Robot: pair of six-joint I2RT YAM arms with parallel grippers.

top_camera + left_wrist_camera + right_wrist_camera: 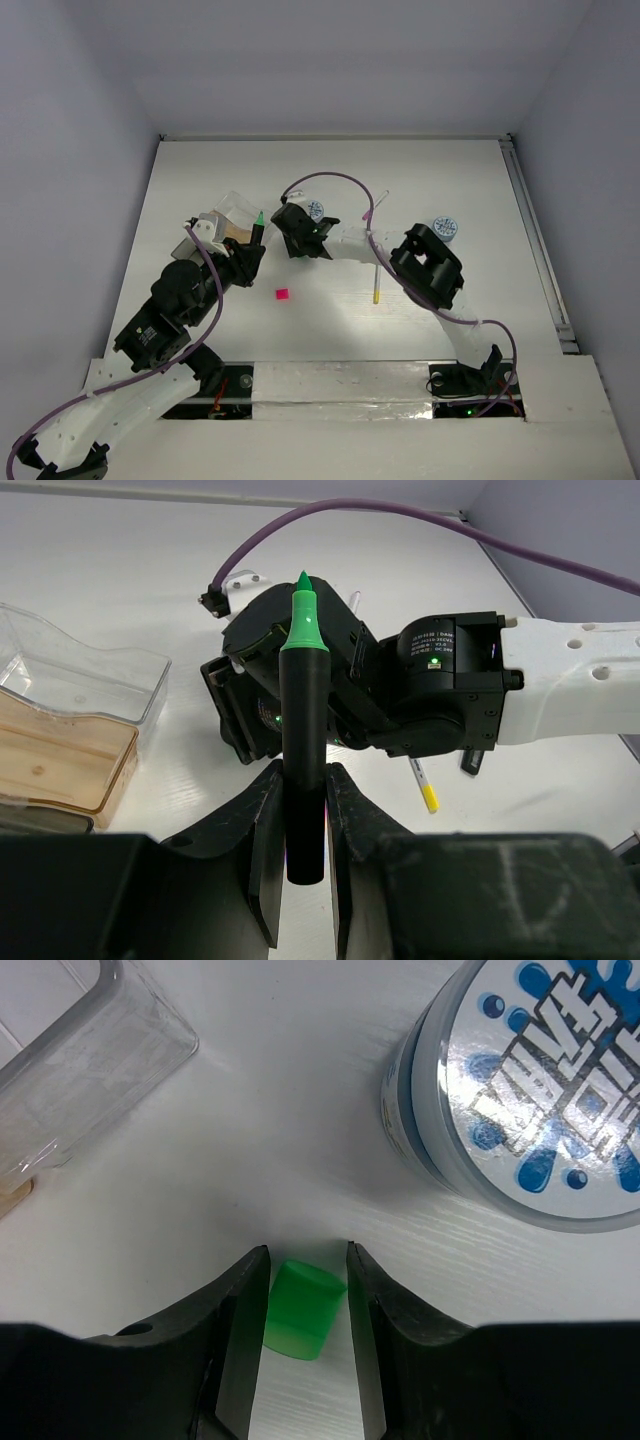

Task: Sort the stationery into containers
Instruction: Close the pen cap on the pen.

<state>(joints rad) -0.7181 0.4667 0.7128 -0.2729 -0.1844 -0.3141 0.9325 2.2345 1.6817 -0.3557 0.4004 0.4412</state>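
While left pincer [303,776] clamps green marker [303,680] | green cube [300,1312] sits inside right pincer [305,1256], grip unclear

We find the white worktop [450,190] brightly and evenly lit from above, with only soft, faint shadows on it. In our right wrist view the disc [540,1090] glints silver. The near foreground of both wrist views is dark and slightly soft.
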